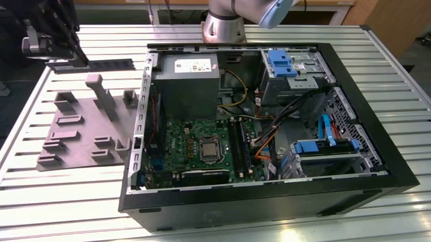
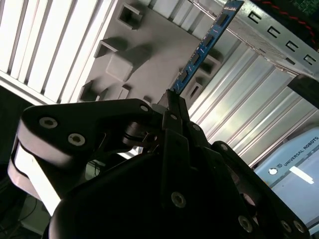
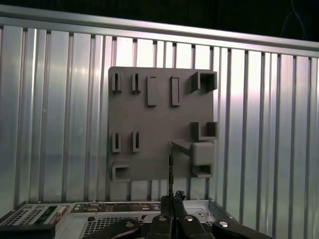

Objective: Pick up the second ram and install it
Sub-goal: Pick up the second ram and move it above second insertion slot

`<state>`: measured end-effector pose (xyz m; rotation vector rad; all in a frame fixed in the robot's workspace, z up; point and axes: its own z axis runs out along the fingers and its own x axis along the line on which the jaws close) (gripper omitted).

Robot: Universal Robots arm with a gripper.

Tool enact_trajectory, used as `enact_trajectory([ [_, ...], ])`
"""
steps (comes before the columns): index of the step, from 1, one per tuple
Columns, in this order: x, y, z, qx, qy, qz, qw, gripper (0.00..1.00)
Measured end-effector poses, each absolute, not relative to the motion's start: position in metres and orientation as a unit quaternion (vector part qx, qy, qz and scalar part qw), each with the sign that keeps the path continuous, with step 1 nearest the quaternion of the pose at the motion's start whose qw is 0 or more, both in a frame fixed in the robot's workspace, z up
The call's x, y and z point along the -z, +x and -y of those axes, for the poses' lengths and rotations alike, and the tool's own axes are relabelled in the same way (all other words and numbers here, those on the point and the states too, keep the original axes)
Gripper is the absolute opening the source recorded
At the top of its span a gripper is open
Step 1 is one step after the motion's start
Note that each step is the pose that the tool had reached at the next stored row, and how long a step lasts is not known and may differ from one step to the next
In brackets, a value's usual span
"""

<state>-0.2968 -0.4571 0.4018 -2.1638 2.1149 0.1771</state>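
Gripper position, exterior view: high at the exterior view's left, above the slatted metal surface and beyond the far edge of the grey slotted tray. The second ram is clamped near its middle and juts out level toward the exterior view's left and right. Its right end is near the rear corner of the open computer case. The stick is clear of the tray. Inside the case, the grey power supply sits above the green motherboard. The base of the arm stands behind the case.

Second wrist view: the fingers are pressed together on the middle part of the second ram, with no gap visible between them and the stick. The stick shows a blue face here and runs away from the gripper. The tray and the ribbed surface lie beyond it, and a perforated metal edge of the case is to one side.

First wrist view: the second ram appears edge-on as a thin dark line rising from the closed fingers. It overlaps the tray near a raised block on it. The top of the case lies beside the gripper.
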Motion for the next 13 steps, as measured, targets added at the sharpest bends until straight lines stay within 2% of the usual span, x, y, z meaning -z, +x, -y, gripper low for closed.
enact_trajectory([
  [13, -0.402, -0.272, 0.457, -0.058, -0.713, -0.697, 0.055, 0.12],
])
